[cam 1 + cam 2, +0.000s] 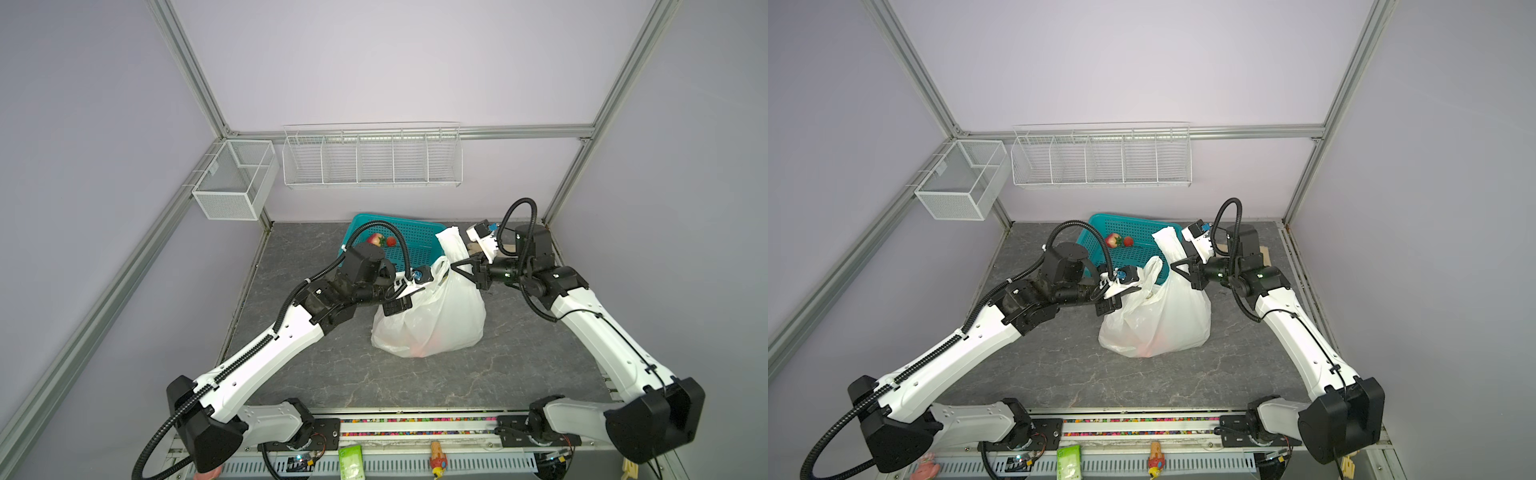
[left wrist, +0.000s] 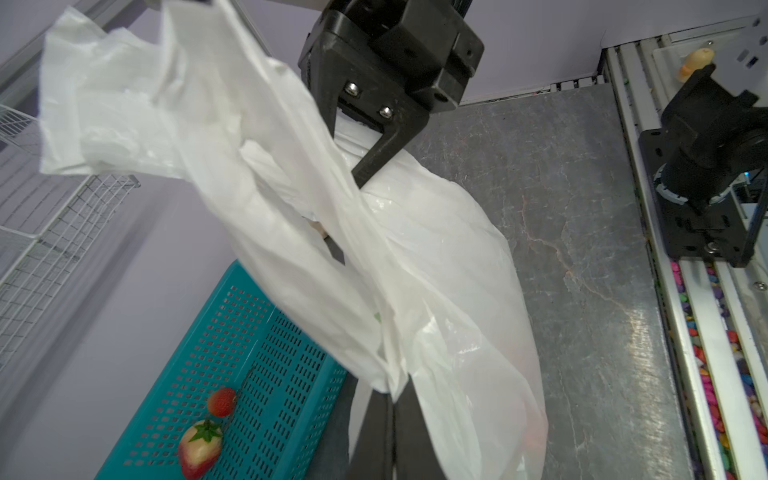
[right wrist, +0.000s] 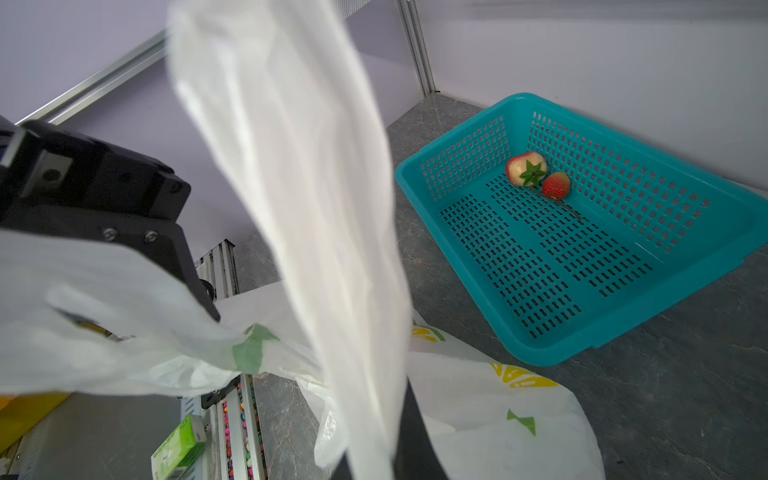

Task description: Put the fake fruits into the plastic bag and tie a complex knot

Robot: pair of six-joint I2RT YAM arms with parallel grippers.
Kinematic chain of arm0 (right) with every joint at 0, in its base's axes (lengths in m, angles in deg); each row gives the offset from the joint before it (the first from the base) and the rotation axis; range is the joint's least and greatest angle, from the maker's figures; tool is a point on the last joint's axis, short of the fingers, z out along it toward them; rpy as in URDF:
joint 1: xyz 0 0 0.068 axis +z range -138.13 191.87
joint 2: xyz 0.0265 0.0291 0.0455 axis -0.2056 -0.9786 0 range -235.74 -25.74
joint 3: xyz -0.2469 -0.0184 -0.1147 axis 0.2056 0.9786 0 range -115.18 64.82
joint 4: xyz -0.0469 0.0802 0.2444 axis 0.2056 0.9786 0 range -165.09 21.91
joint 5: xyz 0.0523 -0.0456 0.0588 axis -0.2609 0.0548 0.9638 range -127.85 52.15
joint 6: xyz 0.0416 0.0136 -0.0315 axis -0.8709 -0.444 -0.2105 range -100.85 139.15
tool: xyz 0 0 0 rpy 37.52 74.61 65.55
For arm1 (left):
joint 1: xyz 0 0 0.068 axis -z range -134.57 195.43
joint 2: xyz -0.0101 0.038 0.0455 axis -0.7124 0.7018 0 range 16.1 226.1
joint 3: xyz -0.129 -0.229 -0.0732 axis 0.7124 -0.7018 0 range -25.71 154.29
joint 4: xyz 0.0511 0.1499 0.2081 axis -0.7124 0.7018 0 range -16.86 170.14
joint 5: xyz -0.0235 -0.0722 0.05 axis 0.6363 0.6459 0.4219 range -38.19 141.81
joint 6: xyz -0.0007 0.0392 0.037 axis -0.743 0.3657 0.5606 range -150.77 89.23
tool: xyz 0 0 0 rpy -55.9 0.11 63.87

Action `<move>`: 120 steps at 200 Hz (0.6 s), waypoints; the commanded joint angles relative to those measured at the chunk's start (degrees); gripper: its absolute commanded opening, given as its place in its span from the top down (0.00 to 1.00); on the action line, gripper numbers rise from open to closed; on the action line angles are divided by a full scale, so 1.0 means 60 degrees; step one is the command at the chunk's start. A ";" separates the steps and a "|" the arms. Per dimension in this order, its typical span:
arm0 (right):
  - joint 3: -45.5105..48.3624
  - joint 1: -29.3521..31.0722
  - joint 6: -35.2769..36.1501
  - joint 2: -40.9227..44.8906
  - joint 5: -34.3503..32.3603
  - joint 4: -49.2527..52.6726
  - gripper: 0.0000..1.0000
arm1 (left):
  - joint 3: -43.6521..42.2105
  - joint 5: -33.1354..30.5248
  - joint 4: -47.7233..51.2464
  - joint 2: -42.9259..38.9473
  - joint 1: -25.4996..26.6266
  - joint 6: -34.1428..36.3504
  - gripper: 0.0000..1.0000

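Left wrist view: our left end effector [image 2: 388, 399] is pressed together on one gathered handle of the plastic bag [image 2: 457, 299], with film bunched at the tips.
Top views: our right end effector [image 1: 455, 266] is likewise clamped on the other handle, whose free end stands up beyond it. Both arms meet above the bag's mouth.
Plastic bag: it sits upright on the grey surface [image 1: 532, 357], about midway between the side edges and around the middle in depth, just in front of the teal basket [image 1: 415, 239].
Fake fruits [image 3: 556, 185]: two strawberries lie side by side in the basket by the far edge. A reddish tint shows through the bag's lower film, so we judge some fruit is inside.
Why held so: each handle is pinched near the bag's mouth, leaving loose length beyond the grip. We judge that this gives slack to cross and wrap, while the fruit's weight keeps the bag standing on the surface.
Step in hand: tying. The handles come close together between the end effectors, but we cannot tell whether they cross or whether a first turn is made.
Task state: the knot is unfinished, and with two fruits outside the bag, the filling looks incomplete.
Risk: the thin film may slip or tear under a hard pull, and lifting could tip the bag.
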 commanded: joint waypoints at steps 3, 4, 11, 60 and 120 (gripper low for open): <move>-0.0157 -0.0056 0.0233 0.0071 0.0077 0.0137 0.91 | -0.0217 -0.0282 0.0046 -0.0416 -0.0046 0.0380 0.87; -0.0157 -0.0052 0.0237 0.0072 0.0065 0.0138 0.91 | -0.0236 -0.0248 0.0012 -0.0441 -0.0053 0.0349 0.86; -0.0157 -0.0048 0.0255 0.0046 0.0016 0.0167 0.91 | -0.0310 0.0165 -0.0111 -0.0583 -0.0213 0.0194 0.79; -0.0201 -0.0048 0.0257 0.0074 -0.0021 0.0139 0.92 | -0.0730 0.2574 -0.0649 -0.0964 -0.1562 -0.0981 0.26; -0.0129 -0.0057 0.0311 0.0063 -0.0028 0.0138 0.92 | -0.1920 0.4711 -0.2961 -0.1017 -0.2411 -0.2171 0.02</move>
